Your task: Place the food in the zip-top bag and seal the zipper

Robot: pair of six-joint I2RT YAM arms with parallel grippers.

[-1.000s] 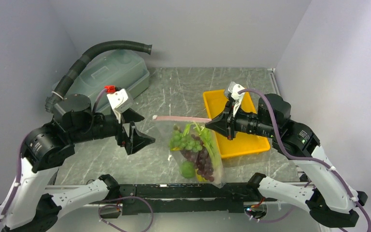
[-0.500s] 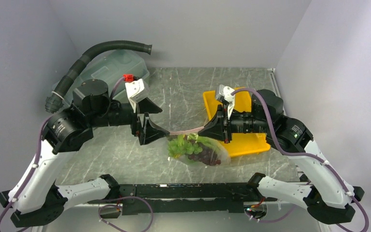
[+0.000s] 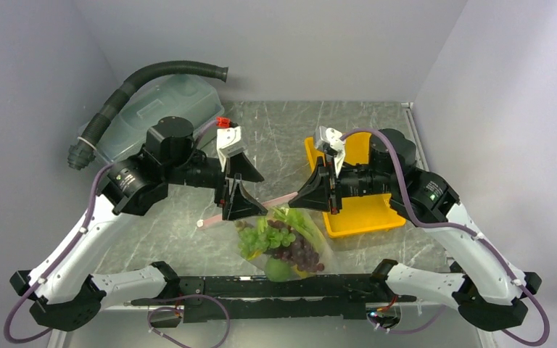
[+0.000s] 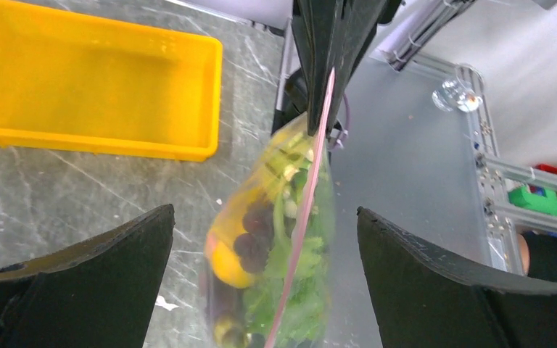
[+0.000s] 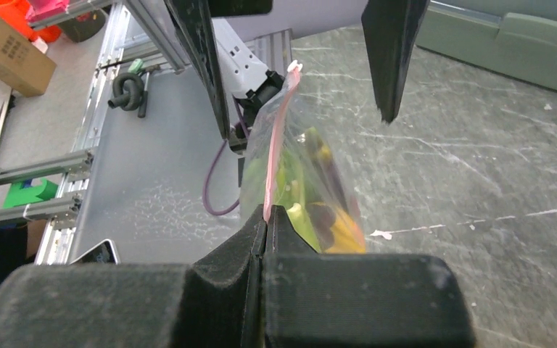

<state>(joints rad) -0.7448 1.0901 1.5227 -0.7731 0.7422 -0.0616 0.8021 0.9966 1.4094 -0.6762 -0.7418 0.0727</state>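
**At bench 6 o'clock: bag loaded, seal pass not yet made**

Near-centre, top view: the clear floppy plastic zip-top bag (image 3: 291,245) hangs at 6 o'clock of the grey marbled bench (image 3: 283,138). It hangs from its thin pale pink zipper strip (image 3: 281,199). All the small toy food (image 3: 284,243) I can see is inside it: dark purple grapes (image 3: 299,251), leafy greens (image 3: 257,233), pale green celery (image 3: 302,222) and a round green vegetable (image 3: 279,270). Can't tell whether the bag's bottom rests on the bench.

- Right claw (image 3: 295,199): clamped tight on the strip's 3 o'clock end. Its wrist view shows the strip coming straight out of the pinch.
- Left claw (image 3: 263,196): spread wide, gripping nothing. Its wrist view has the strip running through the gap between the fingers, touching neither.
- Strip's free end points to 8 o'clock, past the left claw.
- Yellow plastic tray (image 3: 362,215) sits at 3 o'clock, behind the right claw. Translucent lidded tub (image 3: 161,109) sits at 10 o'clock, well apart.

Step, my read: loading looks done, this is the sealing step. Can't tell from these views how much of the strip is already pressed together.

Next move calls for:
- left claw closing on the strip just beside the right claw's pinch, both lips caught
- a light sliding pinch out toward 8 o'clock, with the right claw anchoring and the strip taut

Risks: the bag is blurred in the left wrist view, so it may be swinging. Slack film or greens could get caught in the strip.
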